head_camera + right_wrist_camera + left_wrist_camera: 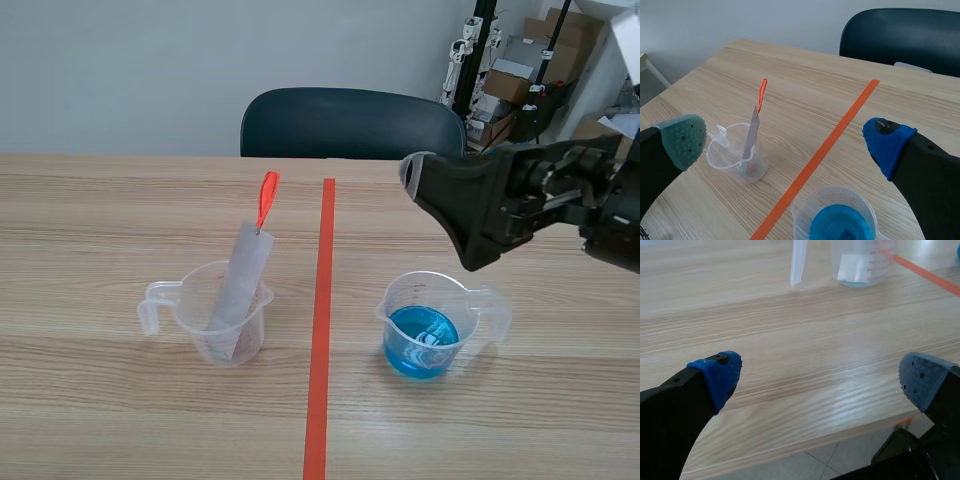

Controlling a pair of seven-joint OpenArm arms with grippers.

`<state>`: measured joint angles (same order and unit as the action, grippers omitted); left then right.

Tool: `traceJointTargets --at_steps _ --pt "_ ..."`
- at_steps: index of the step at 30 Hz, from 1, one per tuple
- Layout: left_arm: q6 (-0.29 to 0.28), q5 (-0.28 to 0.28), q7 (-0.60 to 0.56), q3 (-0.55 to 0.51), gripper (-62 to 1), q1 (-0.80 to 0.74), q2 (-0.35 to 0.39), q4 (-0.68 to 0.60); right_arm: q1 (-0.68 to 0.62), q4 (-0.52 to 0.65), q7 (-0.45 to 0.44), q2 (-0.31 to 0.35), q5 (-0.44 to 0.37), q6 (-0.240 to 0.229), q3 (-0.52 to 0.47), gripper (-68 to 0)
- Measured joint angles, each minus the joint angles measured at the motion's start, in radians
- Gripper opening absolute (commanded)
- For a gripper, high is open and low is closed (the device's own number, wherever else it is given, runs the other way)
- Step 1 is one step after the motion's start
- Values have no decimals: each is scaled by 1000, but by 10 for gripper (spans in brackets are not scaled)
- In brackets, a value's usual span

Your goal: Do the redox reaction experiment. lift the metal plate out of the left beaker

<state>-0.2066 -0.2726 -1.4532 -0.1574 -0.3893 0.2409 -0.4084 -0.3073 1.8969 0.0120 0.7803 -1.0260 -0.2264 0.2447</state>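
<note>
Although nothing is held by either claw, both are spread wide. The left claw (820,377) is set low at the near left edge of the desk (790,340), well short of the left beaker (215,322). The metal plate (238,285) is seen leaning inside that beaker, its upper end standing well above the rim and topped by an orange-red tab (266,198). It is judged thin, stiff, light and smooth; hold is best taken on its flat faces above the rim, just under the tab, and the light plastic beaker may be dragged along. Right of the tape line (320,330), the blue-filled beaker (425,328) stands, with the right claw (785,142) hanging just beyond it.
</note>
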Motion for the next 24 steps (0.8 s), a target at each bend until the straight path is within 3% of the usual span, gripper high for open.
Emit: traceJointTargets --at_steps 8,10,19,21,24 --pt "-8 0 -58 0 14 85 0 95 91 -2 67 -77 0 40 107 4" --pt "-30 0 -55 0 14 98 0 99 116 -13 78 -101 1 69 139 4" --pt "-87 0 -55 0 14 194 0 89 233 -121 121 -179 0 105 245 4" --pt "-108 -35 -55 0 14 204 1 66 252 -143 120 -192 1 131 264 4" --pt "-110 -86 -55 1 14 201 0 9 284 -184 127 -214 12 130 291 4"
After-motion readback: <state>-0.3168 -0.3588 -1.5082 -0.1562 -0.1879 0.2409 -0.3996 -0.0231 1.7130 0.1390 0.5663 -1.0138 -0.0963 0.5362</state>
